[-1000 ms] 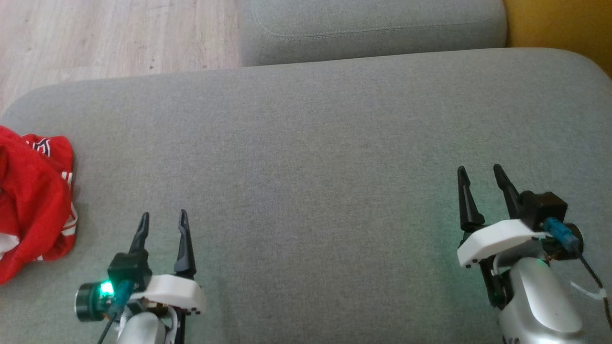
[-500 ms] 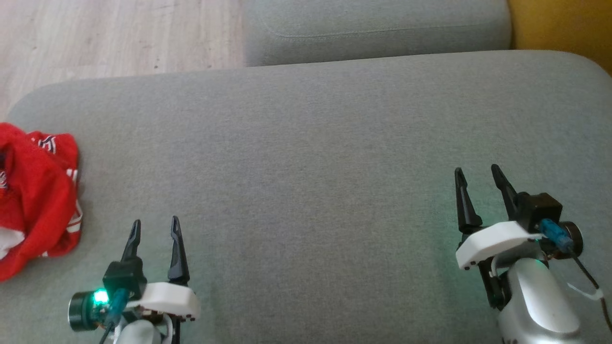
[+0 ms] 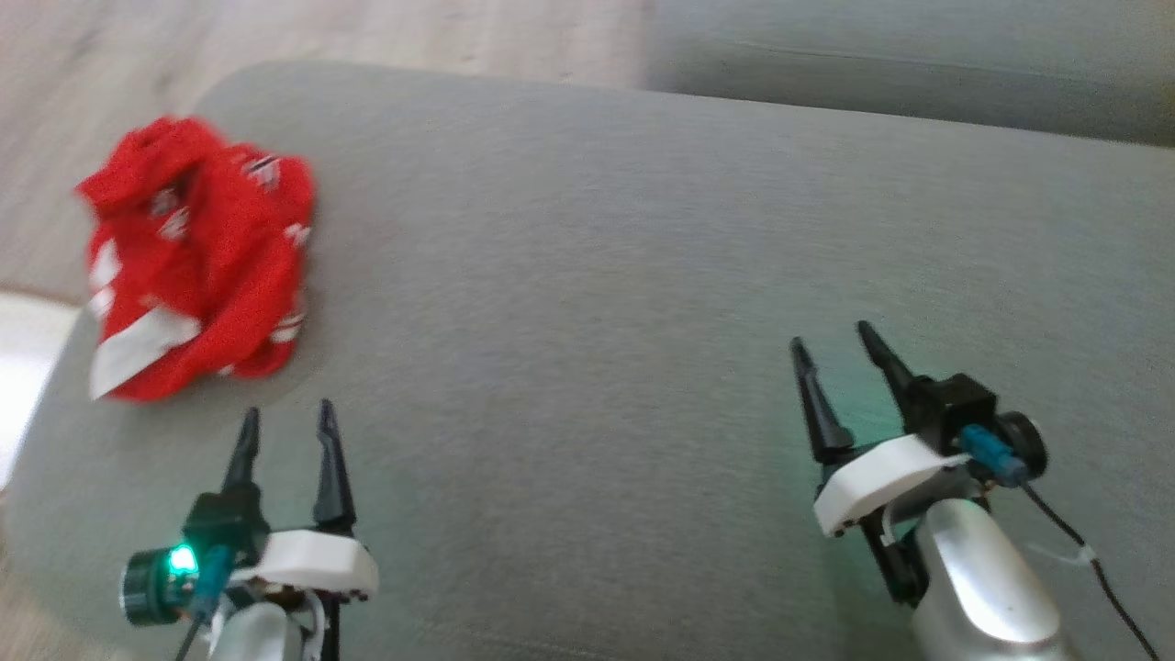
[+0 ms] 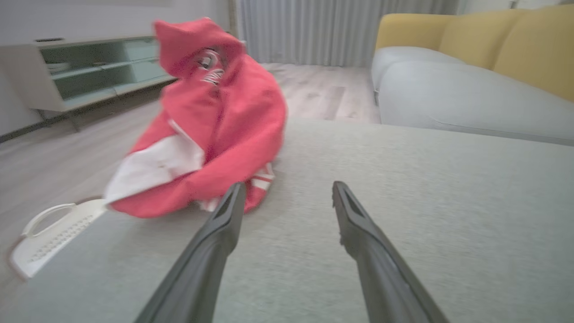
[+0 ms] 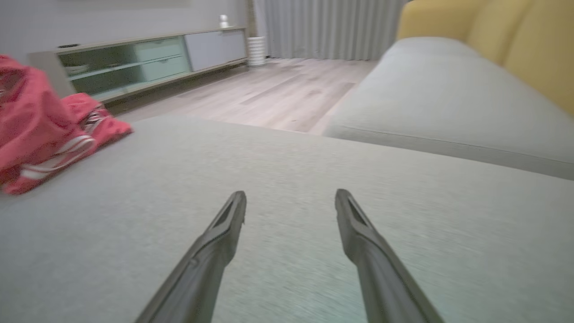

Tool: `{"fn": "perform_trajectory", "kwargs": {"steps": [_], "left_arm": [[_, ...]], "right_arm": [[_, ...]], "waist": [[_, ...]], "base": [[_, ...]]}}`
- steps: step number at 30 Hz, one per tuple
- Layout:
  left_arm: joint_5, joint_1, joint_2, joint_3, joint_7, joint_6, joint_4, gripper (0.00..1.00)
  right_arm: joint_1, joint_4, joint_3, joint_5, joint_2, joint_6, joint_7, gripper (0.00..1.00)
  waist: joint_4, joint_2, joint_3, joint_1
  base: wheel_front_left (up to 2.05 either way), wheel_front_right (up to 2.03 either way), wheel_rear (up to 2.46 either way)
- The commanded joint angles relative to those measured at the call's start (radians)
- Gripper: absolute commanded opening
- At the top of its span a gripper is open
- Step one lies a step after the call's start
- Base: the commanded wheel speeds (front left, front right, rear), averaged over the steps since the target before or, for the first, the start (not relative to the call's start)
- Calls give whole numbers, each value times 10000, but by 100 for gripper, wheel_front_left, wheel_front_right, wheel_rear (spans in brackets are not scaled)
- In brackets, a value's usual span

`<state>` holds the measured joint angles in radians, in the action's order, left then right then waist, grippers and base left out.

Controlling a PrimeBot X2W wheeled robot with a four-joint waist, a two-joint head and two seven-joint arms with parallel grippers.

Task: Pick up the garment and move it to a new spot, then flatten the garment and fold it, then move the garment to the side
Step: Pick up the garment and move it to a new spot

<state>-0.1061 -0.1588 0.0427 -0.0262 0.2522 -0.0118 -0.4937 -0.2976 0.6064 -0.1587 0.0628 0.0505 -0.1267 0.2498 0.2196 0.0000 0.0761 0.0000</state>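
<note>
The red garment lies crumpled in a heap at the far left corner of the grey sofa cushion, close to the cushion's left edge, with white stripes and a white patch showing among its folds. In the left wrist view the red garment stands up in a peak with a printed badge near its top, and a white perforated plastic item with a handle rests on the wooden floor just past the cushion's edge. The left gripper hovers over the cushion just short of the heap, its two dark fingers spread apart and holding nothing; from the head camera a strip of bare cushion separates the fingertips from the cloth. The right gripper sits well apart from the garment over the right part of the cushion, its fingers likewise spread and empty. Its wrist view shows the garment far off to the left, a low cabinet along the wall and a yellow sofa back behind a second grey cushion.
</note>
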Motion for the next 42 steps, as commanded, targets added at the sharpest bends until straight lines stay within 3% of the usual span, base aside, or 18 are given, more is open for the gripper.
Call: {"fn": "perform_trajectory", "kwargs": {"steps": [1,6,10,22,28,31,42], "left_arm": [[-101,-275,78,519,95,-116,430,100],[-115,76,77,955,95,-127,659,100],[-197,227,77,1192,95,-124,835,100],[-34,-560,157,1990,95,207,1434,100],[31,-2361,965,2311,95,787,691,100],[274,-3803,1741,2114,95,1060,-185,100],[122,-6340,3002,1482,-287,1372,-3361,100]], "right_arm": [[-394,-262,-520,135,-3,-40,120,100],[-508,-157,-1147,349,-3,-40,120,100],[-578,-74,-1382,435,-3,-40,120,100],[-763,35,-1331,185,-3,-40,120,100],[-1086,-79,-1310,-54,10,-40,120,100],[-1310,-220,-1384,-189,84,-40,120,100],[-1582,-507,-1261,-245,363,-40,120,100]], "waist": [[1076,0,228,0],[1825,0,333,0],[2007,0,380,0],[1755,0,893,0],[1329,0,1671,0],[981,0,2207,0],[118,0,3276,0]], "base": [[0,0,0],[0,0,0],[0,0,0],[0,0,0],[0,0,0],[0,0,0],[0,0,0]]}}
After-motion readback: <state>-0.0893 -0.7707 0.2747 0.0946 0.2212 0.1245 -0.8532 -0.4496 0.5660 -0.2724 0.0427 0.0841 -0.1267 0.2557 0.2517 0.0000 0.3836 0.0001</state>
